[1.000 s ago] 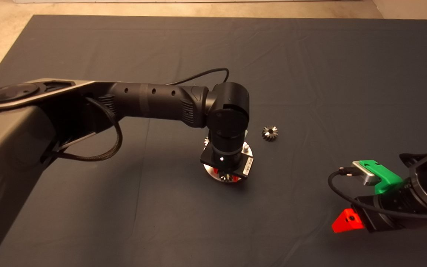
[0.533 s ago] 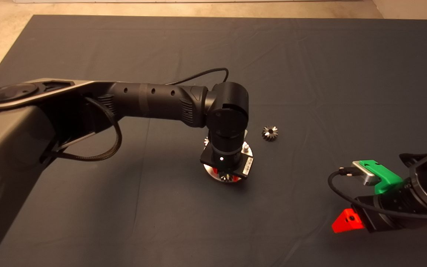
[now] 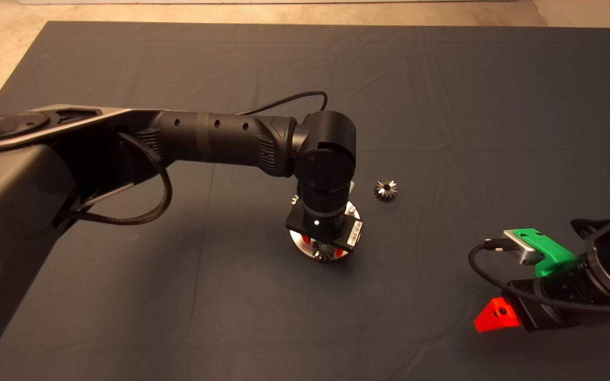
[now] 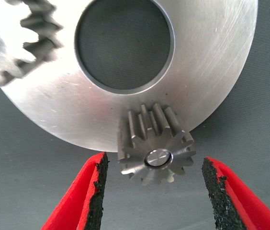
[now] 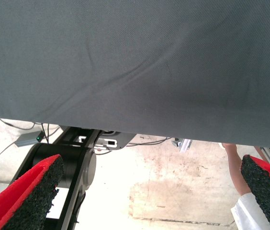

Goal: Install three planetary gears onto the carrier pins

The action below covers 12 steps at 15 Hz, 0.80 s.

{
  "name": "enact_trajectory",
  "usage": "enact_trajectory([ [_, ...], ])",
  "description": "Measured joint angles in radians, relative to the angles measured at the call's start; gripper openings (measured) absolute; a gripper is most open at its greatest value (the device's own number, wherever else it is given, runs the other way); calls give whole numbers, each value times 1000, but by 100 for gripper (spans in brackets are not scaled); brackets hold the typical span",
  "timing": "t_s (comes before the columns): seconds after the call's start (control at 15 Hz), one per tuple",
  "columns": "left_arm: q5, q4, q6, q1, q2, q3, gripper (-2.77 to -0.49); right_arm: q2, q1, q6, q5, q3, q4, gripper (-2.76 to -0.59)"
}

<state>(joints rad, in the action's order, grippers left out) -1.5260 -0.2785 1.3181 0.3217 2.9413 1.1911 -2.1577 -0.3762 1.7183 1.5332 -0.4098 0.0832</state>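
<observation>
Head view first: left claw [image 3: 325,247] hangs straight down over the silver carrier disc [image 3: 301,244] mid-counter, and a spare planetary gear [image 3: 385,190] sits loose on the dark mat [image 3: 442,106], off to the disc's right and a bit farther back. Right claw [image 3: 497,315] is parked at the near right.

Left wrist view: fingers [image 4: 93,191] are partly open, gripping nothing. Between them a bright steel gear [image 4: 155,146] with crisp straight teeth sits over a pin [image 4: 157,157] at the brushed disc's [image 4: 211,72] rim. Another gear [image 4: 15,43] shows beside the big centre hole. If a pad brushes those teeth on the way up, I'd guess it could lift the gear off.

Right wrist view: claw spread wide, just wrinkled mat and floor beyond.
</observation>
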Motion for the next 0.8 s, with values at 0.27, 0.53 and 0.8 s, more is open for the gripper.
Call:
enact_trajectory([
  [0.27, 1, 28, 1, 109, -55, -32, -176, 3, 0, 0, 1, 0, 0, -60],
  [0.53, 6, 55, 35, 199, -223, -173, -151, 3, 0, 0, 0, -1, 0, -60],
  [0.8, 4, 73, 159, 204, -553, -433, -138, 0, 0, -93, 0, -76, 1, -60],
])
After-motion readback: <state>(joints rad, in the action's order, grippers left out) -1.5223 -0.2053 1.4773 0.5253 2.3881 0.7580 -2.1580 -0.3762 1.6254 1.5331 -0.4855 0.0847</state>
